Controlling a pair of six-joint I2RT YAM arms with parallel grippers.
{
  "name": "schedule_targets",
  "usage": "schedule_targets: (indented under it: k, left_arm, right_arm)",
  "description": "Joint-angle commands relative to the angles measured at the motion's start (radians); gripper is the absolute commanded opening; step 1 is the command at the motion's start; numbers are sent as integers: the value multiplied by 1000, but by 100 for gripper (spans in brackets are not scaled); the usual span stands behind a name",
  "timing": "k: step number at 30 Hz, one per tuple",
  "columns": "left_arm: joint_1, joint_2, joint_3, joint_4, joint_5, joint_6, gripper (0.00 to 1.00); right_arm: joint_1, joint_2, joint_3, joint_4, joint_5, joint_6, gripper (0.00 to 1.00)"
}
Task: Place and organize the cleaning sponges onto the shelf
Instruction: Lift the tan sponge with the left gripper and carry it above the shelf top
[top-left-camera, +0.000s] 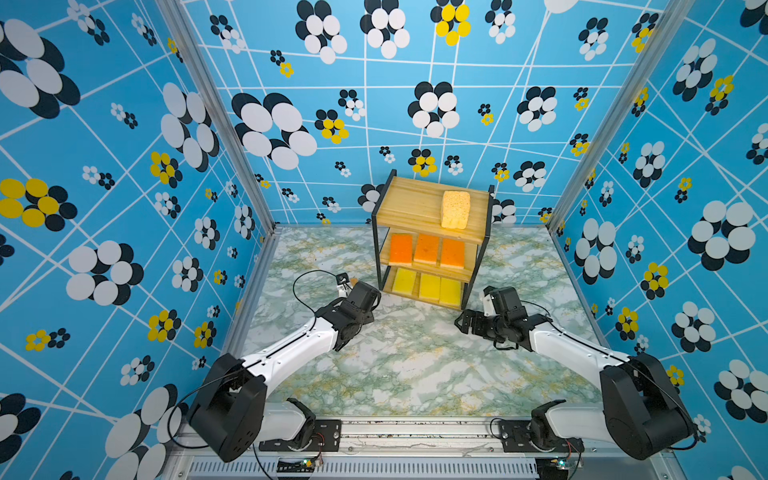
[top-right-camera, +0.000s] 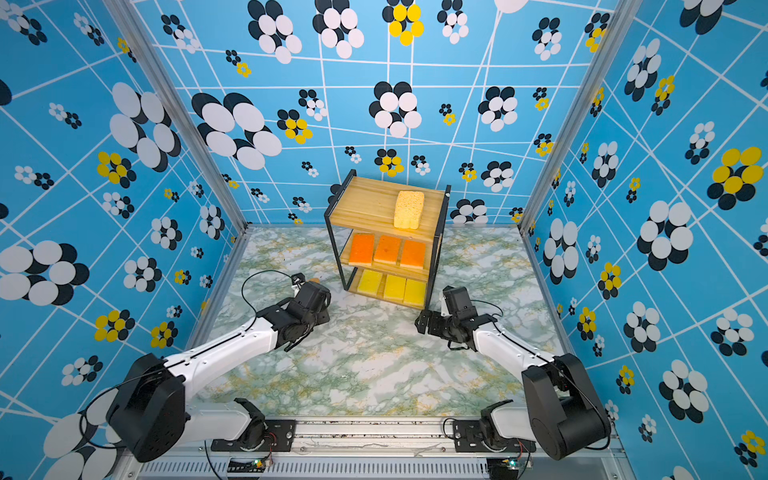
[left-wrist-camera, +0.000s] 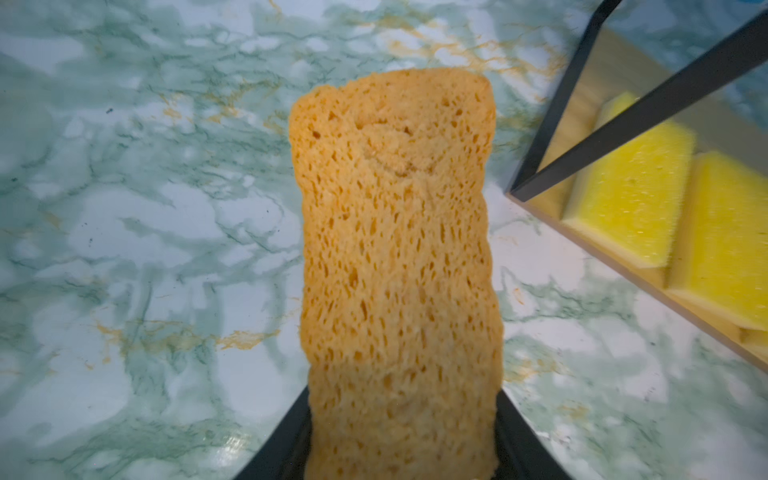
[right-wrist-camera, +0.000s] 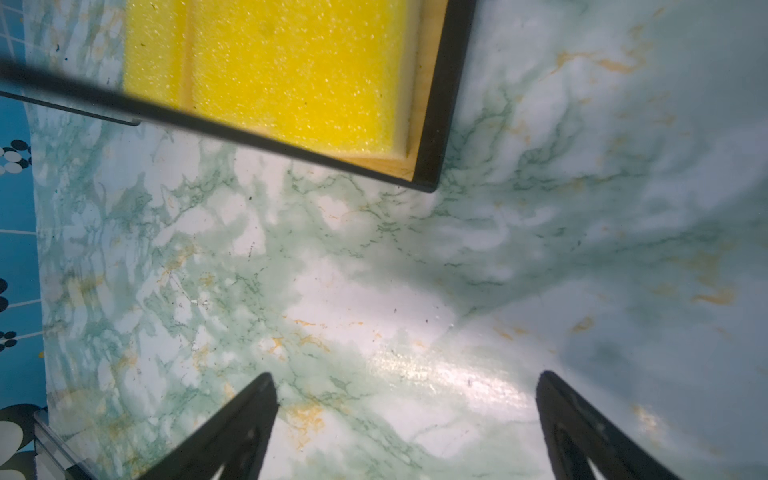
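the left gripper (left-wrist-camera: 401, 440) is clamping a tan sponge (left-wrist-camera: 395, 249) over the marble table (left-wrist-camera: 145, 249), beside the shelf (top-left-camera: 415, 199). the right gripper (right-wrist-camera: 405, 374) is holding its jaws apart, empty. farther back, three yellow sponges (top-left-camera: 429, 286) are lying on the bottom tier, three orange sponges (top-left-camera: 426, 248) on the middle, and a second tan sponge (top-left-camera: 455, 209) on top.

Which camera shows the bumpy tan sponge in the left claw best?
The left wrist view: the tan sponge fills the middle, holes and all, squeezed in the left claw. In both top views only a tiny tip peeks past the arm. The right wrist view misses it.
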Motion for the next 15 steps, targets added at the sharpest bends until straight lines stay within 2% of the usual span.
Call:
schedule_targets:
  k: [1, 6, 11, 15]
  left_arm:
    - [-41, -109, 65, -140, -50, 47, 36]
    - [-48, -248, 137, -167, -72, 139, 35]
    - [-58, -311, 210, -60, -7, 322, 35]
    - [-59, -327, 258, 12, 32, 406, 35]
  right_arm:
    - [-7, 21, 30, 0, 5, 3, 99]
    - [-6, 34, 51, -7, 5, -6, 99]
    - [-7, 36, 54, -7, 3, -8, 99]
    - [-6, 26, 50, -12, 2, -7, 99]
